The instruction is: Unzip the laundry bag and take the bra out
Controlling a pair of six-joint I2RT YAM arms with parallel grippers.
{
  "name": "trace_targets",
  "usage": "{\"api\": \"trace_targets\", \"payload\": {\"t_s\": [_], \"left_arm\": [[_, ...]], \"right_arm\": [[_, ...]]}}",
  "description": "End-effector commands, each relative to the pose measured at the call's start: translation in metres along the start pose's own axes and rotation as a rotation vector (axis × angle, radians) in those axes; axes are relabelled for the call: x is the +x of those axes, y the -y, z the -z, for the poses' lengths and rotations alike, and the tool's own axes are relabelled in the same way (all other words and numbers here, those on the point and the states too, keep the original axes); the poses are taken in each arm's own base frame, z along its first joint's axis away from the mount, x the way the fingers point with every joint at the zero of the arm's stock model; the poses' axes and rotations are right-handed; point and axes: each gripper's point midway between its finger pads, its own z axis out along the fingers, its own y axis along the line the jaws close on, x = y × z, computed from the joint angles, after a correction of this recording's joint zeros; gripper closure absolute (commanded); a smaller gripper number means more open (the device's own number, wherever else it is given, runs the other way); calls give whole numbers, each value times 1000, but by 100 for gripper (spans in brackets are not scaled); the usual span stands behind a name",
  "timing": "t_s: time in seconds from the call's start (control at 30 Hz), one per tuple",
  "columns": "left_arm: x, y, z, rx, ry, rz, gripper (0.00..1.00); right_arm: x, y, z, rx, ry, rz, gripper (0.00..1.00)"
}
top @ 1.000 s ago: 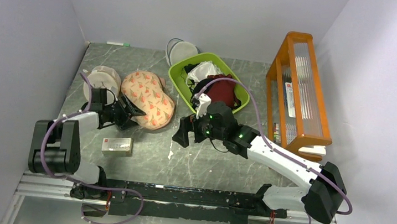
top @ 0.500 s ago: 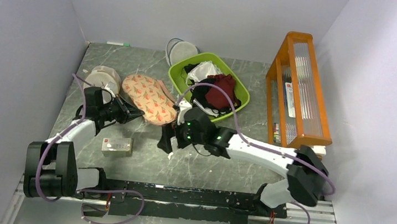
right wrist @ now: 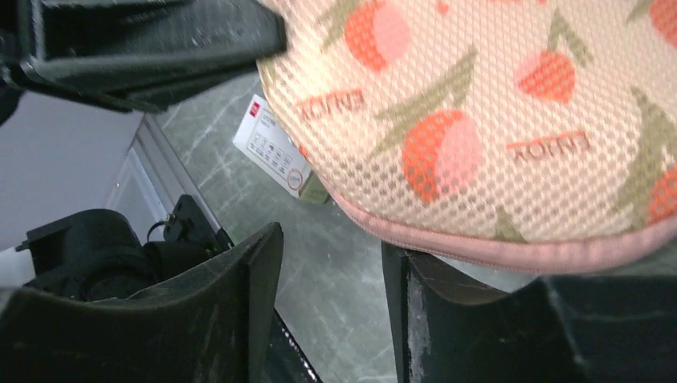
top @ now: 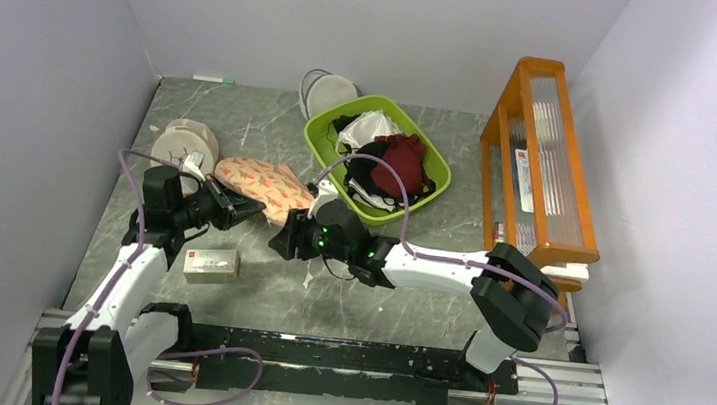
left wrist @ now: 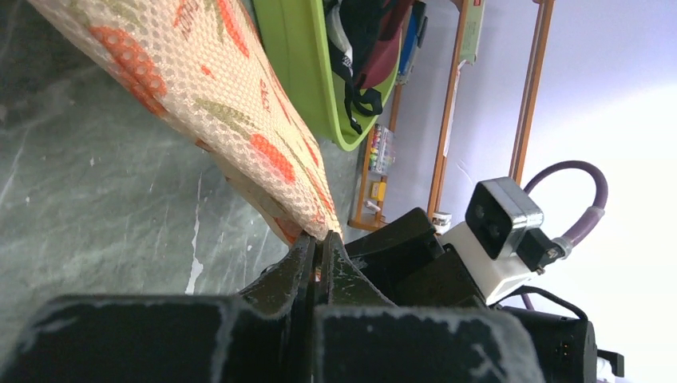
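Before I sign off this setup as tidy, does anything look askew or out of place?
Only the laundry bag: it is tilted up off the table rather than lying flat, with one edge pinched in the shut left gripper. The right gripper is open at its rim.

Green basket (top: pixel 344 113), orange rack (top: pixel 543 162), small box (top: pixel 211 263)

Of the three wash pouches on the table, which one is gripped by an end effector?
The peach-pink flower-print laundry bag: the left end effector is shut on its edge. The round beige pouch and the white mesh pouch sit untouched farther back.
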Motion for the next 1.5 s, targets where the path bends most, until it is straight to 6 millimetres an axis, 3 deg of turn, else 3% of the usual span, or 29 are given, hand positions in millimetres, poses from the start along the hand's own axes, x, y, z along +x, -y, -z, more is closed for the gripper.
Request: {"api": "trace_targets", "payload": {"t_s": [0.0, 0.17, 0.43, 0.73, 0.9, 1.2, 1.47], "left_arm": [[10, -1, 3, -21, 0, 61, 93], [18, 4, -1, -20, -29, 66, 93], [23, 4, -3, -19, -44, 70, 93], [26, 1, -5, -24, -56, 81, 93], [27, 1, -6, -15, -63, 80, 93], [28, -5, -6, -38, -65, 70, 93], [25, -11, -8, -79, -65, 41, 93]], "right_arm": [[-20, -15, -7, -52, 119, 29, 53], [-25, -20, -4, -34, 238, 41, 61], [-35, -14, -5, 68, 370, 68, 60], [-37, -10, -15, 97, 392, 84, 58], [-39, -9, -17, 113, 402, 78, 65], [-34, 4, -13, 173, 387, 51, 100], [-17, 37, 16, 282, 341, 74, 100]]}}
